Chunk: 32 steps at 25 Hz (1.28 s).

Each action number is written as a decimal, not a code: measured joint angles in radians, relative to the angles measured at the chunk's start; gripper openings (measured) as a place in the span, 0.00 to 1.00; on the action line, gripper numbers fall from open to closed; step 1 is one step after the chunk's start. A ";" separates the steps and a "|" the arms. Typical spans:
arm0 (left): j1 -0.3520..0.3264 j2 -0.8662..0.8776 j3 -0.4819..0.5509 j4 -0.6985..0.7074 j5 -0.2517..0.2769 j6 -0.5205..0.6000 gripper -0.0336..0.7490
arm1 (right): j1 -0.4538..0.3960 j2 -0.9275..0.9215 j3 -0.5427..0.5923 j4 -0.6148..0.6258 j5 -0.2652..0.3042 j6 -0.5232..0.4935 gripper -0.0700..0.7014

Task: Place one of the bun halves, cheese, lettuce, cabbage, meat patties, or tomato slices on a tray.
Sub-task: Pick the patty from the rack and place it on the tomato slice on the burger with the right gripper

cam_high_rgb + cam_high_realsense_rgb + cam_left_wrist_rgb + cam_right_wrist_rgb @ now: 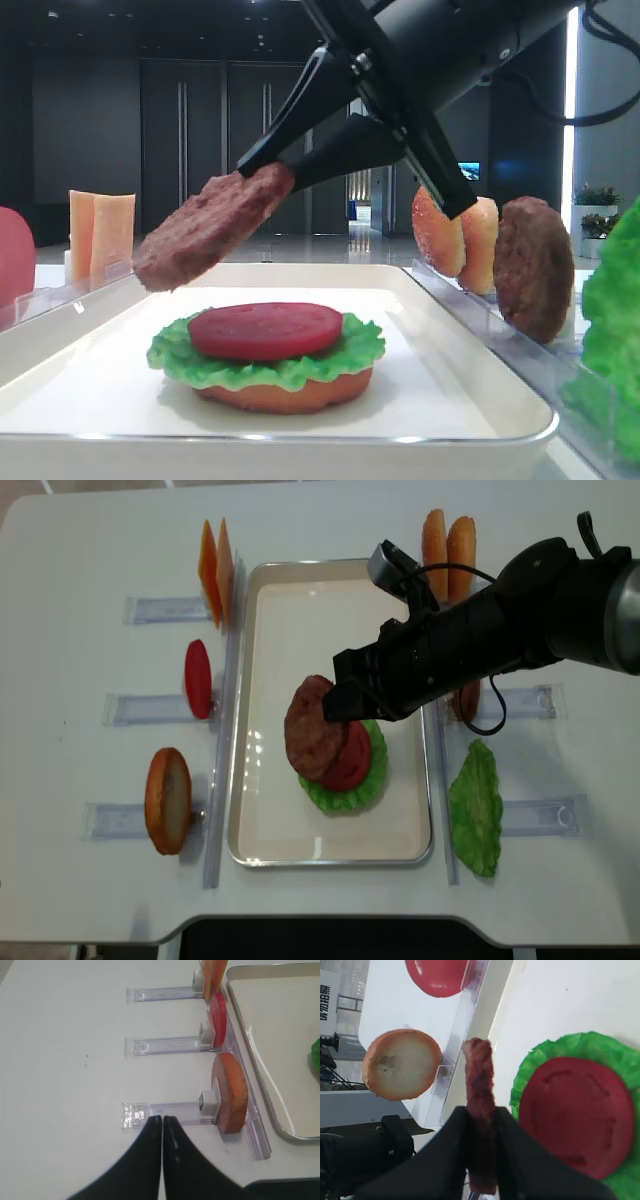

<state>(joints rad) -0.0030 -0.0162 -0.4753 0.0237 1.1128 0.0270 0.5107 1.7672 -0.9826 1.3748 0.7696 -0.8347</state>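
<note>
On the white tabletop [80, 900] we hold a meat patty [312, 728] clamped in our right pincer [338, 702], with the tray's [330, 852] tomato-topped stack [355, 755] just below, so only lowering and release remain.

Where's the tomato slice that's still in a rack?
In the overhead view the tomato slice stands left of the tray, between the cheese and a bun half.

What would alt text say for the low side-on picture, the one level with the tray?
A black robot tool holds a thick round dark-brown meat patty tilted in the air above a large white rectangular tray. On the tray sits a golden-orange bun half, topped by green frilly lettuce and a round red tomato slice.
</note>
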 joint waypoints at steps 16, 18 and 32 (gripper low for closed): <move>0.000 0.000 0.000 0.000 0.000 0.001 0.03 | -0.023 0.028 0.000 -0.004 0.042 -0.024 0.23; 0.000 0.000 0.000 0.000 0.000 0.001 0.03 | -0.024 0.045 0.000 -0.004 0.054 -0.024 0.23; 0.000 0.000 0.000 0.000 0.000 0.009 0.03 | -0.069 0.059 0.001 -0.001 0.086 -0.030 0.23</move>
<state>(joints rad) -0.0030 -0.0162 -0.4753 0.0237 1.1128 0.0363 0.4421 1.8260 -0.9818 1.3740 0.8552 -0.8649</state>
